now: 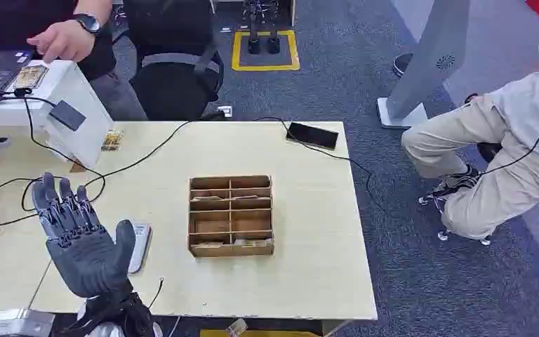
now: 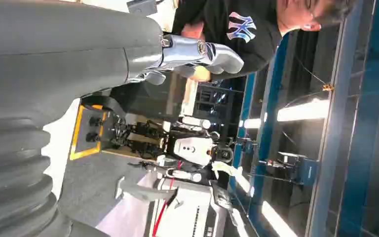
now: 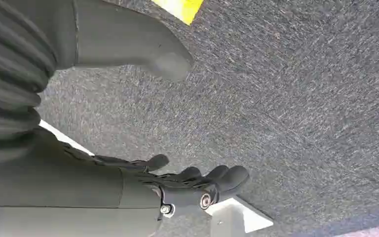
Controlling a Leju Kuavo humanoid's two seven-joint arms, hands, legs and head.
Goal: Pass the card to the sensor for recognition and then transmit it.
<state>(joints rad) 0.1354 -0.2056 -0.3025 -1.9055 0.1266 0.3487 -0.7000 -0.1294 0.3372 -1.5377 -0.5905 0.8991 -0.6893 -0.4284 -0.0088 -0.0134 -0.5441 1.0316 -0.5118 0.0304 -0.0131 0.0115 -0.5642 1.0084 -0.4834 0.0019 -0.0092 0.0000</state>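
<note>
My left hand's dark fingers (image 1: pixel 63 200) are spread, holding nothing, above the pale wooden tabletop (image 1: pixel 309 210); no card taken yet, so sensor and handover remain.

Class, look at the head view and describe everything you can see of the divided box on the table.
The box looks like brown cardboard or thin wood, open-topped and low-walled, split by dividers into two columns of slots. Some slots seem to hold flat cards. It sits flat near the middle of the table, apart from the left hand and cables; nothing else touches it.
</note>
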